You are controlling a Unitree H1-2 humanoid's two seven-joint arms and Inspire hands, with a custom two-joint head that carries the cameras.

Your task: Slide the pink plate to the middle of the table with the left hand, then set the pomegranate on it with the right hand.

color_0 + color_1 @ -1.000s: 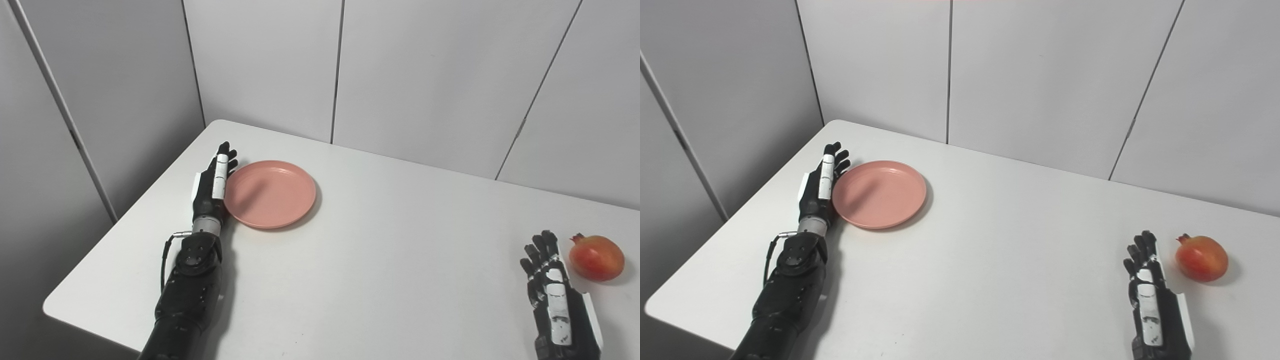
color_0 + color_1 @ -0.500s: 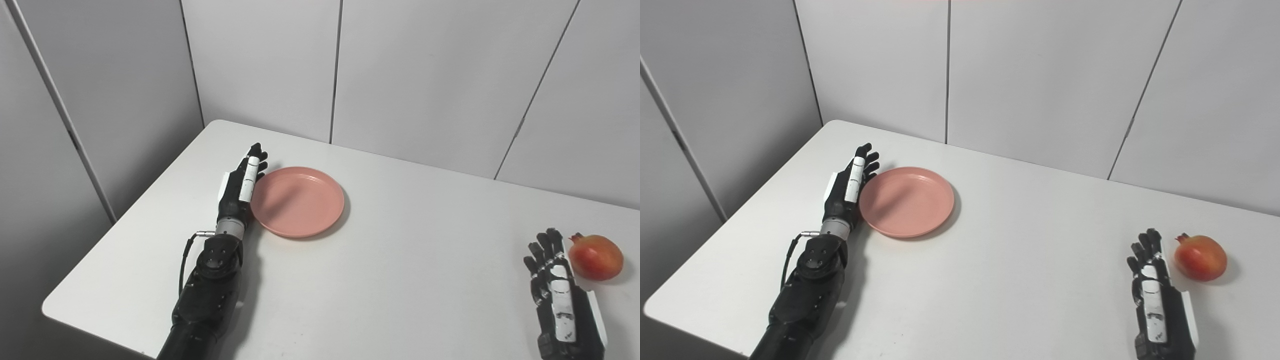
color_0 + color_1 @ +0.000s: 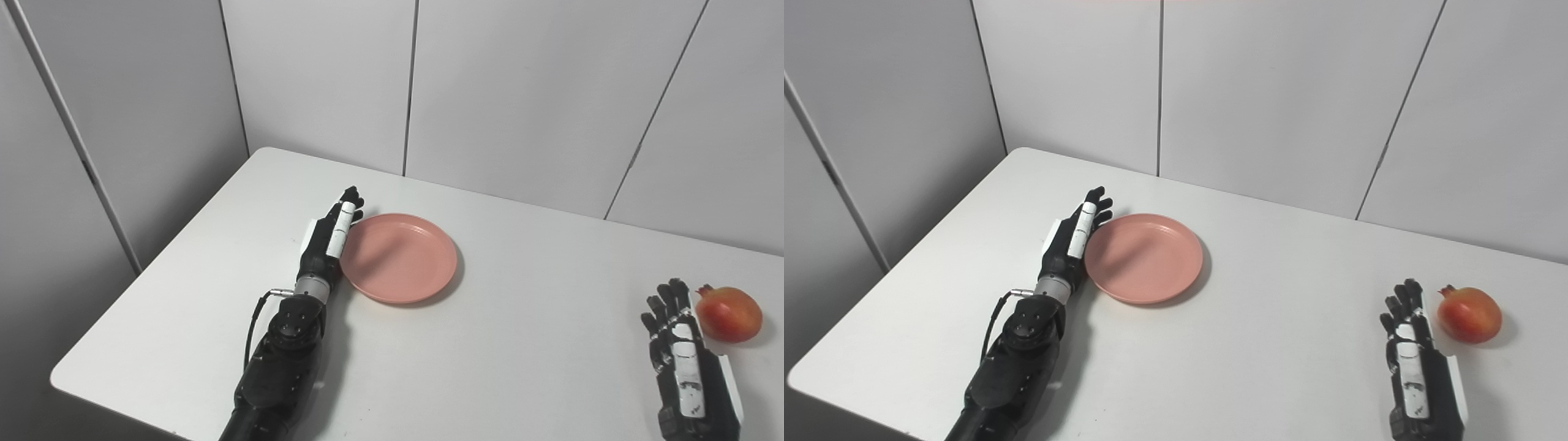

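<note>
You are looking at evenly lit, bright pictures: soft, diffuse light from above, no hard beams. The matte white rectangular table (image 3: pixel 502 343) shows no glare, only a gentle grey falloff toward its near left corner. Shadows are faint and blurred at their edges: a thin dark crescent hugs the right and near rim of the round pink plastic plate (image 3: pixel 399 258), a soft patch lies right of the black left arm, and a pale smudge sits under the red-orange round pomegranate (image 3: pixel 1469 314). Focus is sharp throughout. The grey wall panels (image 3: pixel 1262 92) look slightly dimmer at the far left, and their seams stay straight toward the edges.
</note>
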